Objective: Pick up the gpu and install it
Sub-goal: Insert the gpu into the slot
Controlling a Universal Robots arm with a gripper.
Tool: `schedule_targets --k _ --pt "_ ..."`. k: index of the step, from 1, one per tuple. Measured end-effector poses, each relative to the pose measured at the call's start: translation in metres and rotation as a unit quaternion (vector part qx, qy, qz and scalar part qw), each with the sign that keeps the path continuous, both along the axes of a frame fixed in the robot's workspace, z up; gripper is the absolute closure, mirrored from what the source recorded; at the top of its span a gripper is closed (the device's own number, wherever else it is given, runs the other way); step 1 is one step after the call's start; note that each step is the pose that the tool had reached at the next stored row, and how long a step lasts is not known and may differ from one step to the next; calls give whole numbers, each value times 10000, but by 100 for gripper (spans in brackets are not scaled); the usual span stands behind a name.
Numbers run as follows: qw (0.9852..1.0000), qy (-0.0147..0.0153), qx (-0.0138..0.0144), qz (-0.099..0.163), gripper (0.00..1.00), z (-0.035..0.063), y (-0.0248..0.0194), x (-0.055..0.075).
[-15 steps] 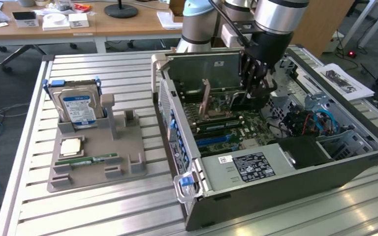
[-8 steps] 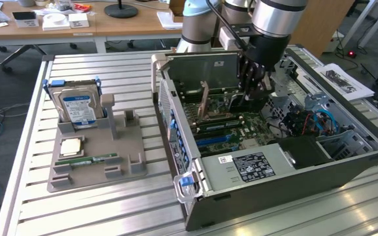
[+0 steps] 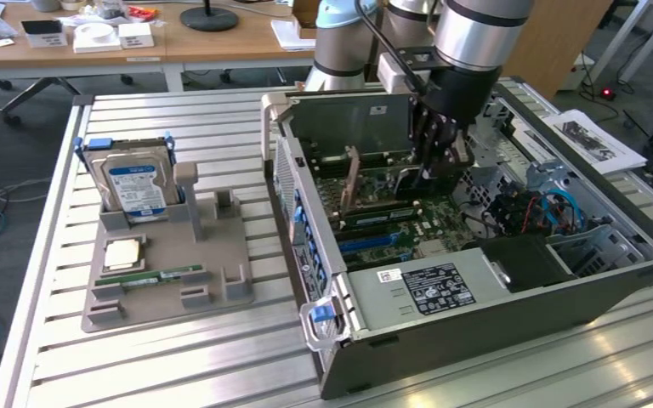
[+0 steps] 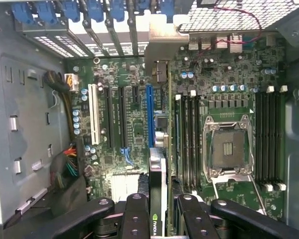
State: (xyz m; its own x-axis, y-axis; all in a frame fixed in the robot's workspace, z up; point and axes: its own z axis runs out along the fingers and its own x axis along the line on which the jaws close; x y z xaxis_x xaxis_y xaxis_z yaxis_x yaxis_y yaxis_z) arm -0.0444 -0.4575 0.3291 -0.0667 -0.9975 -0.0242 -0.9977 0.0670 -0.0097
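The gpu [image 4: 158,167] shows edge-on in the wrist view as a thin green card. Its black cooler carries a logo near the fingers, and its silver end bracket [image 4: 162,37] reaches the case's rear slot openings. My gripper [image 4: 162,206] is shut on the card, with one black finger [image 4: 135,214] on each side. The card stands over the motherboard between the blue expansion slot [image 4: 149,114] and the memory slots [image 4: 189,139]. In the exterior view my gripper [image 3: 434,168] is down inside the open computer case [image 3: 508,297], holding the upright gpu [image 3: 372,174].
A grey holder [image 3: 224,255] at the exterior view's left carries the hard drive [image 3: 133,183], a processor chip [image 3: 122,253] and a memory stick [image 3: 150,276]. Inside the case are the power supply [image 3: 428,285], cables [image 4: 65,164] and the empty processor socket [image 4: 229,147].
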Motion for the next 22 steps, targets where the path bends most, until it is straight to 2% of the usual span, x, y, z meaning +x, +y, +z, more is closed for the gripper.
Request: schedule_targets --k 3,22 --pt "10000 0 0 10 73 -11 -11 -4" --pt "9999 0 0 119 73 -180 -12 -9"
